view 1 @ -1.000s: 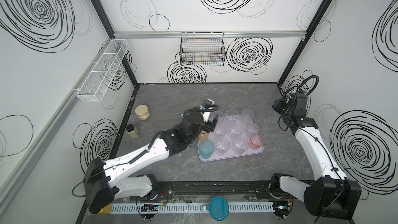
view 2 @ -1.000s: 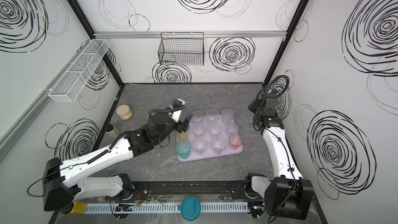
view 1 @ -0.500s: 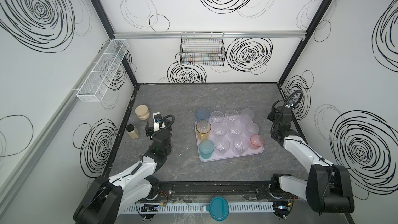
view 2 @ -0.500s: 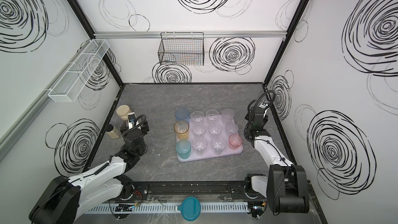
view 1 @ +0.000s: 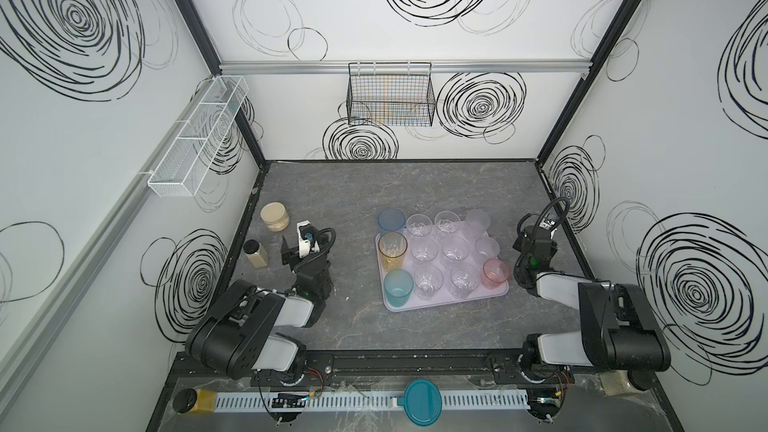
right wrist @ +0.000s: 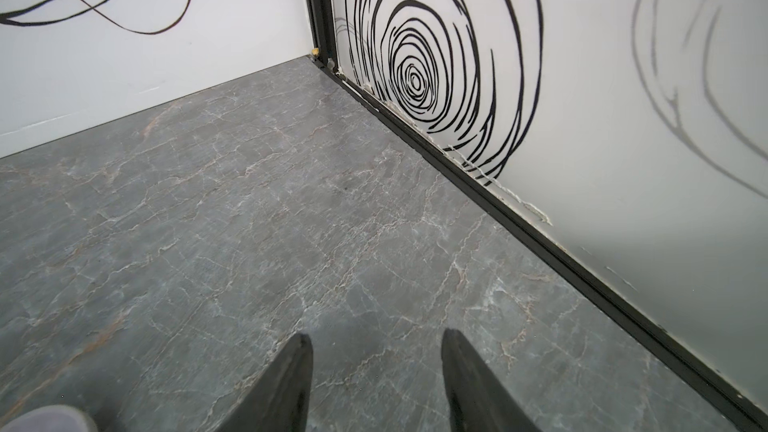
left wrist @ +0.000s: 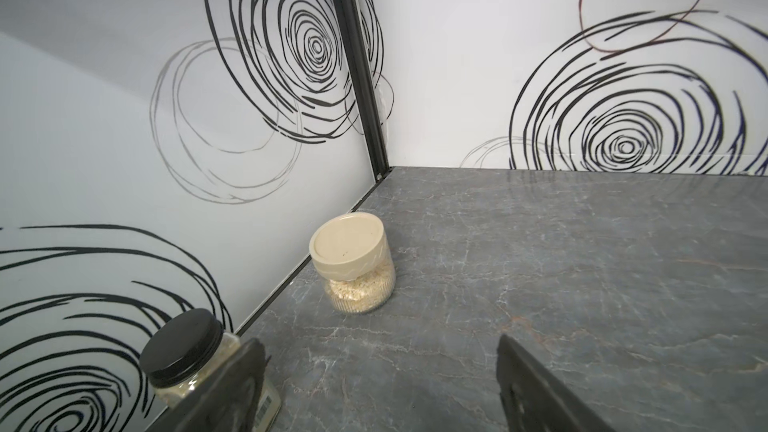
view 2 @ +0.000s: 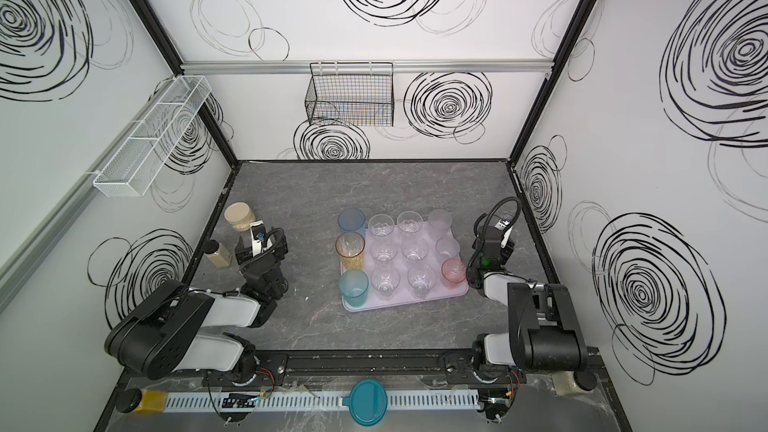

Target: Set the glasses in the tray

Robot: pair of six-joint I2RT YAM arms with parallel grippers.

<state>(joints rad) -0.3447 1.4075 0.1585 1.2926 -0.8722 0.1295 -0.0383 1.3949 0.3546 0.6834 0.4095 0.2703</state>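
On the grey marbled tabletop (view 1: 353, 201), right of centre, the flat pale lilac rectangular tray (view 1: 444, 296) lies level. What does it carry? (KL)

Twelve see-through tumblers, all upright, in three rows of four. Left column, far to near: tall blue tumbler (view 1: 391, 220), tall amber tumbler (view 1: 392, 248), tall teal tumbler (view 1: 398, 288). Two middle columns: six short clear tumblers (view 1: 424, 250). Right column: two frosted tumblers (view 1: 487, 248), then a short pink tumbler (view 1: 495, 273) at the near right corner. The blue one stands at the far left corner; cannot tell whether its base is inside the rim. (RS)

Left gripper? (KL)

Left gripper (left wrist: 380, 342): jaws spread wide, nothing between them, low over bare tabletop, well apart from the tray, on its left. Ahead of it is a round jar with a beige lid (left wrist: 353, 261) and pale grains inside. Just beside one finger is a small jar with a black lid (left wrist: 185, 347). Both jars stand by the left wall. (RS)

Right gripper? (KL)

Right gripper (right wrist: 376, 344): jaws parted, empty, over bare tabletop between the tray and the right wall. (RS)
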